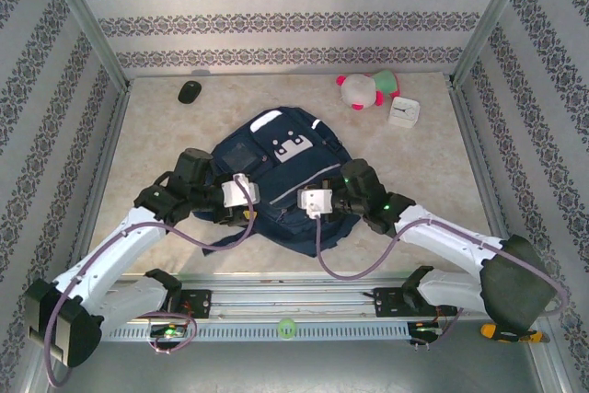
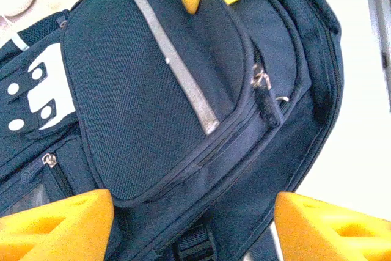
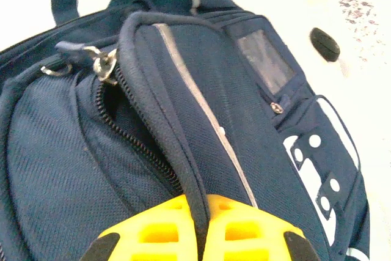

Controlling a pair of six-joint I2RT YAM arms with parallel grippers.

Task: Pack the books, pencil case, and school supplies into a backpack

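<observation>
My left jaws standing spread wide over backpack (image 2: 153,102) front pocket, fingers (image 2: 55,227) far apart, gripping nothing. My right jaws pressing together, pinching raised pocket rim (image 3: 146,90); zip (image 3: 125,123) beside it gaping open. Backpack lying flat mid-tabletop (image 1: 442,163), between my arms. Mouse (image 1: 190,91), plush toy (image 1: 363,89), clock (image 1: 404,112) sitting near far edge, well apart from backpack.

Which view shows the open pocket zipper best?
The right wrist view: the zipper on the backpack gapes close up, teeth visible. The left wrist view shows its pull; in the top external view it is too small.
</observation>
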